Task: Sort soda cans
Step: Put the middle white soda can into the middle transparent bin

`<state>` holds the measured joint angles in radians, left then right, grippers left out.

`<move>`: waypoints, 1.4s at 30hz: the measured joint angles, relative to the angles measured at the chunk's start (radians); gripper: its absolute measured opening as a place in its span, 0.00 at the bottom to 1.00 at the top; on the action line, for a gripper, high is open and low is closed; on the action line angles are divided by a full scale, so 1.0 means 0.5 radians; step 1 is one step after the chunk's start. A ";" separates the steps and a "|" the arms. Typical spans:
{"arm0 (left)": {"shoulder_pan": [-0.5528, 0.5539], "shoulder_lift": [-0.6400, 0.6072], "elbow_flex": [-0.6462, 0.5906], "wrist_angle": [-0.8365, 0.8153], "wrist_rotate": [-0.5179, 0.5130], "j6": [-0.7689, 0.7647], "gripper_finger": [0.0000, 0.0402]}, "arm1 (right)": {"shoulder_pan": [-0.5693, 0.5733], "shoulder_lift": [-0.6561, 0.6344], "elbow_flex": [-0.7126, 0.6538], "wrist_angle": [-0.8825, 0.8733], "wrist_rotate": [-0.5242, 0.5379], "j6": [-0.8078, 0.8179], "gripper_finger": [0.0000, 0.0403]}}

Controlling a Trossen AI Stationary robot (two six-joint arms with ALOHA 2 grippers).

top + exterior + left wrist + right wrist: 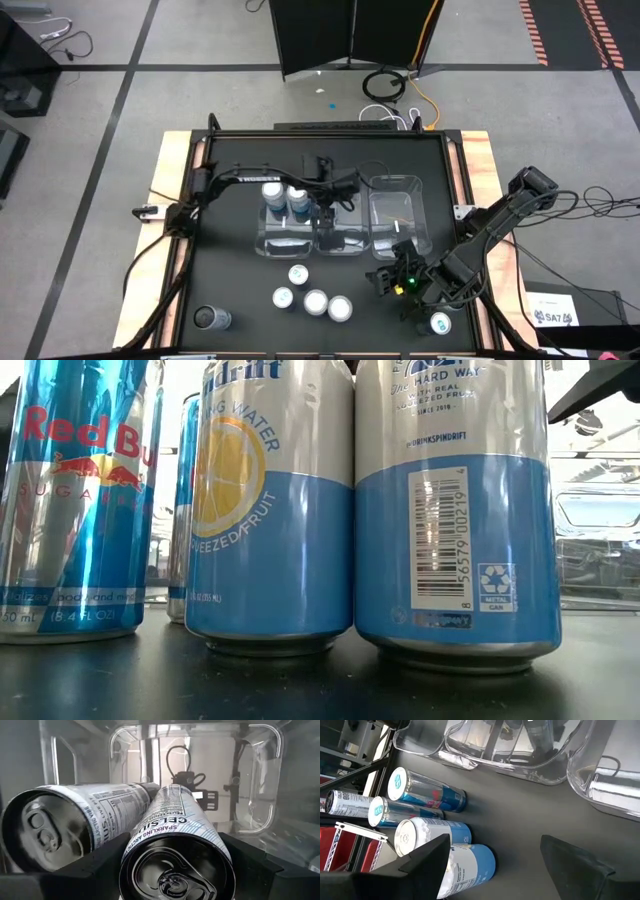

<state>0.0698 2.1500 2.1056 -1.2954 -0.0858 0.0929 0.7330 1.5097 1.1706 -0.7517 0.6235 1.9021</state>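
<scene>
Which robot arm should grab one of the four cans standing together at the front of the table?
Probably the right. Its end effector is open, empty and hovers beside the four cans. The left end effector is busy over the middle bin, holding a Celsius can.

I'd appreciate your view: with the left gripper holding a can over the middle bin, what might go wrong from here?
1. The left gripper grips a Celsius can right beside another can in the middle bin; releasing may knock it over.
2. The right gripper, open, sits near four cans clustered tightly; reaching for one could topple its neighbours.
3. A can near the table's front edge could be nudged off.
</scene>
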 joint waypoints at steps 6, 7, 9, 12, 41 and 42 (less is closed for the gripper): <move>0.002 0.017 0.000 -0.035 0.001 -0.001 0.71 | 0.000 0.000 0.000 0.000 0.001 -0.024 0.75; 0.002 0.017 0.000 -0.032 0.001 -0.002 0.71 | 0.000 0.000 0.000 -0.001 0.000 -0.028 0.75; 0.002 0.017 0.000 -0.041 0.001 -0.002 0.71 | 0.000 0.000 0.000 -0.001 0.001 -0.028 0.75; 0.002 0.017 0.000 -0.040 0.000 -0.002 0.71 | 0.000 0.000 0.000 -0.001 0.001 -0.028 0.75; 0.000 0.017 -0.001 -0.054 0.003 -0.070 0.80 | 0.005 0.000 0.000 0.094 0.001 -0.060 0.75; 0.000 0.017 -0.001 -0.052 0.003 -0.070 0.82 | 0.005 0.000 0.000 0.098 0.001 -0.060 0.75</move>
<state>0.0700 2.1586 2.1052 -1.3213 -0.0845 0.0578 0.7353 1.5097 1.1706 -0.7028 0.6239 1.8721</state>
